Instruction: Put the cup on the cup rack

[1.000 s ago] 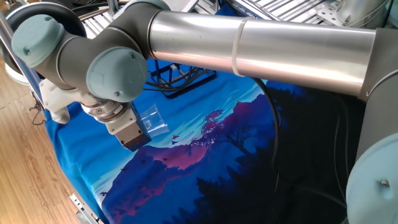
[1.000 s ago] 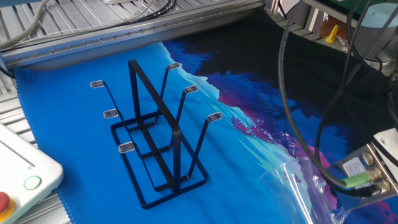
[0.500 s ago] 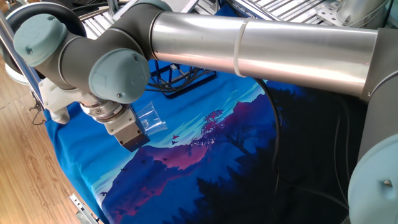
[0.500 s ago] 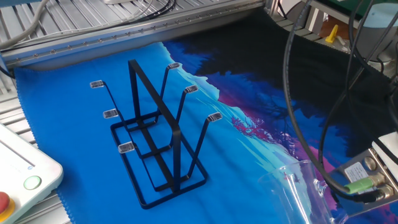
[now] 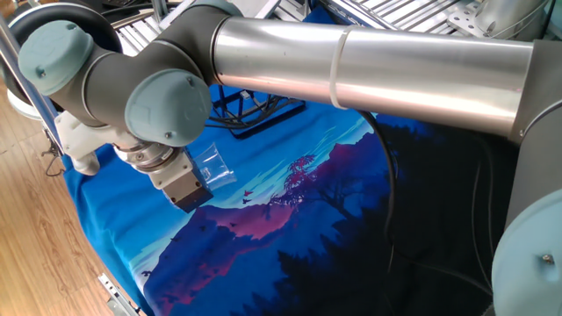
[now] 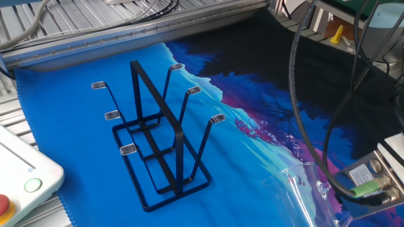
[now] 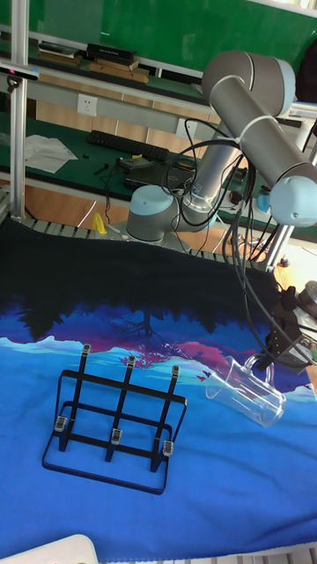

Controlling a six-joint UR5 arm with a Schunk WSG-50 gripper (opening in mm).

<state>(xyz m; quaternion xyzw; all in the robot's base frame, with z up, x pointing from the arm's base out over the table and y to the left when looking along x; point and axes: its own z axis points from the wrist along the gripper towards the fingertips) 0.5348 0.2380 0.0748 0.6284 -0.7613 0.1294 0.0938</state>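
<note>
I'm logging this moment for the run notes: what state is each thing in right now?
cup: tilted on its side, lifted above the cloth, held at its handle end.
gripper: jaws shut on the cup.
cup rack: upright on the blue cloth, every peg bare, apart from the cup.
cloth: spread flat under the rack.

Desk [image 7: 35, 291] under a blue-and-black landscape-print cloth [image 6: 76, 107]. White box [image 6: 22, 180] with green and red buttons at one desk corner. Black keyboard [image 7: 128, 145] and papers [image 7: 40, 152] on green bench [image 7: 53, 132] behind. Wood floor [image 5: 39, 254].
</note>
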